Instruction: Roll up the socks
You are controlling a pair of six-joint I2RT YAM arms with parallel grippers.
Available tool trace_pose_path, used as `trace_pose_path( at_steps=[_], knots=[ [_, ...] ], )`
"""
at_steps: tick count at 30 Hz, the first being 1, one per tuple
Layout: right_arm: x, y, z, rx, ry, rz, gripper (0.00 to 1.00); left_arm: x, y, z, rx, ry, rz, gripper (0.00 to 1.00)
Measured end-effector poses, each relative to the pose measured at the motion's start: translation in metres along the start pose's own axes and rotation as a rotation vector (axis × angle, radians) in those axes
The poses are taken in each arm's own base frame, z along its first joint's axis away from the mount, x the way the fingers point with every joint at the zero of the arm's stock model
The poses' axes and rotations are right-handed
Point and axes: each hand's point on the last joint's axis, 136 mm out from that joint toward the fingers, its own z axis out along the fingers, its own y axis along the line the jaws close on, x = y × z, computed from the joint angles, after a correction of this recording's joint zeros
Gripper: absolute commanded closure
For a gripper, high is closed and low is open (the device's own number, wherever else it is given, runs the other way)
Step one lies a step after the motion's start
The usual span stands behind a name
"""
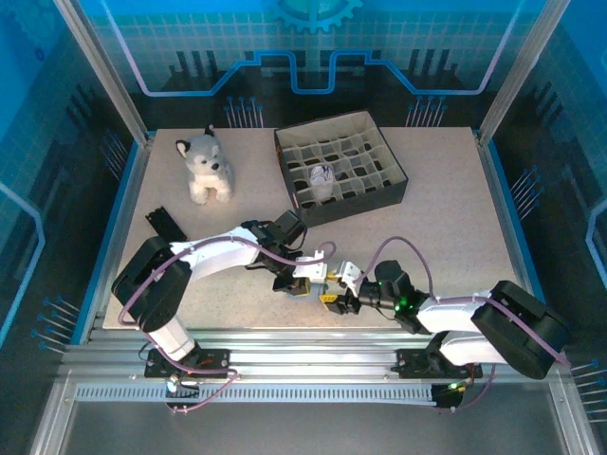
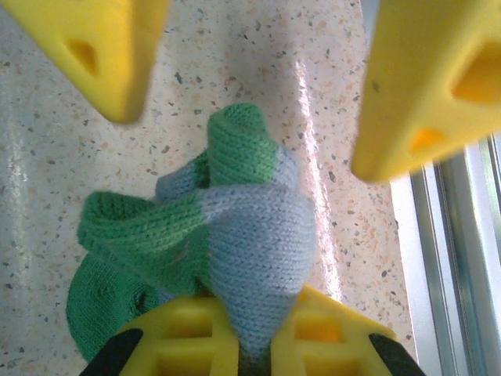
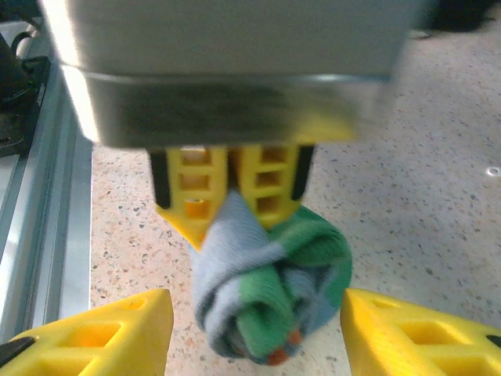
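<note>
My left tool grips the grey-blue sock, frame bottom; my right tool gapes around it.

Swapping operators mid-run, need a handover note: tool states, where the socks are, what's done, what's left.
Left tool: shut on the grey-blue part of the grey-blue and green knit sock, which is bunched just above the speckled table by the near rail.
Right tool: open, fingers either side of that bundle, not gripping.
Small white bundle sits in one cell of the dark divided box; possibly the other sock, too small to tell.
Done: this sock looks partly rolled.
Left: tighten and finish the roll.
</note>
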Motion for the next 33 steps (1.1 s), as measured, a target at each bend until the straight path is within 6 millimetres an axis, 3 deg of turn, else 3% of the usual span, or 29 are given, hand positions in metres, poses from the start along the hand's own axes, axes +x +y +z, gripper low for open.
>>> trace_pose_path(
  at_steps=[9, 17, 28, 33],
  knots=[
    [-0.017, -0.023, -0.013, 0.007, -0.098, 0.139, 0.44, 0.004, -0.004, 0.001, 0.006, 0.002, 0.083, 1.00],
    [-0.035, -0.027, -0.004, -0.023, -0.100, 0.189, 0.44, 0.004, -0.003, 0.001, 0.003, 0.000, 0.104, 1.00],
    [-0.002, -0.033, 0.033, -0.100, 0.022, 0.390, 0.51, 0.006, -0.004, 0.003, -0.007, -0.009, 0.133, 1.00],
    [0.013, -0.030, 0.034, -0.104, 0.029, 0.468, 0.52, 0.008, -0.006, 0.003, -0.009, -0.009, 0.136, 1.00]
  ],
)
